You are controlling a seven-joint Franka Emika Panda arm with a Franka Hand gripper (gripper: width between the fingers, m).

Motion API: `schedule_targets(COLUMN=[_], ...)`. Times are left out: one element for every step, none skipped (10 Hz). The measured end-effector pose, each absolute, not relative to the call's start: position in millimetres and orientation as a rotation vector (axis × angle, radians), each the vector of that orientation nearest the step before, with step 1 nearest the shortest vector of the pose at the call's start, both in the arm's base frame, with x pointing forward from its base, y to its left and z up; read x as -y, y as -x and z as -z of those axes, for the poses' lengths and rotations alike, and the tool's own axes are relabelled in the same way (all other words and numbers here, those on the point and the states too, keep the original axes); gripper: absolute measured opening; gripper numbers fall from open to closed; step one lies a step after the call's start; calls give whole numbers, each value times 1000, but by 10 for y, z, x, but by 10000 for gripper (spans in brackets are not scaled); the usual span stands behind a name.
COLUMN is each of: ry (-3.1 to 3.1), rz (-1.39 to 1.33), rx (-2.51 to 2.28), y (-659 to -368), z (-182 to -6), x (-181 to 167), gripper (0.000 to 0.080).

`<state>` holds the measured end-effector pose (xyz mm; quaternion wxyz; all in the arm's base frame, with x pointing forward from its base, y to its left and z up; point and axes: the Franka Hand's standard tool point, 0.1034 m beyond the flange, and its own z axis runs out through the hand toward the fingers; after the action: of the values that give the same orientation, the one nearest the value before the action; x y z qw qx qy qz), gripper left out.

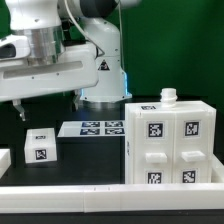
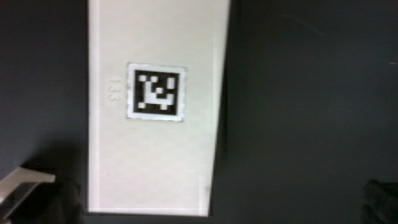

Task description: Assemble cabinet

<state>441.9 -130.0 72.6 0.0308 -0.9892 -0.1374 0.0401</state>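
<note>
fingers (image 1: 22,113) hover over tagged block (image 1: 38,147) by worktop (image 1: 100,160) near edge; spread wide open. off-centre descent could nudge block askew.

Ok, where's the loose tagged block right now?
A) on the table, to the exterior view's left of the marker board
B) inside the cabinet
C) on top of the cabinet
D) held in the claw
A: the block lies on the table, to the exterior view's left of the marker board, well apart from the cabinet, with the claw above and clear of it.
</note>
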Motion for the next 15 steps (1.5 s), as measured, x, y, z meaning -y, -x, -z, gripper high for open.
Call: schedule_targets(ry=[3055,3057,3064,3063,3065,3062,3065,3065,3065,3062,3066,3064,3060,3059,3057], rz=[-114,-100,-93,-101,-99,-111,-111,-116,-120,-132,-128,-136,-144,-148,-152], rx=[450,497,478,450,451,447,450,450,450,450,455,459,464,465,471], y=[-4423,-4419,-4400,-4372,-4363,-4335,-4316,-4300,-4287,-4262,-4262,-4241,-4222,-4214,-4204], z=[-692,-656,-601,-558,-526,-471,-418,-390,-354,-310,-267,-227,-200,-186,-173], x=[1351,1436,1509,1540,1539,1535,1525,1521,1521,1516,1506,1504,1504,1500,1502], gripper=[796,796,796,796,796,796,796,796,796,796,796,796,796,796,796])
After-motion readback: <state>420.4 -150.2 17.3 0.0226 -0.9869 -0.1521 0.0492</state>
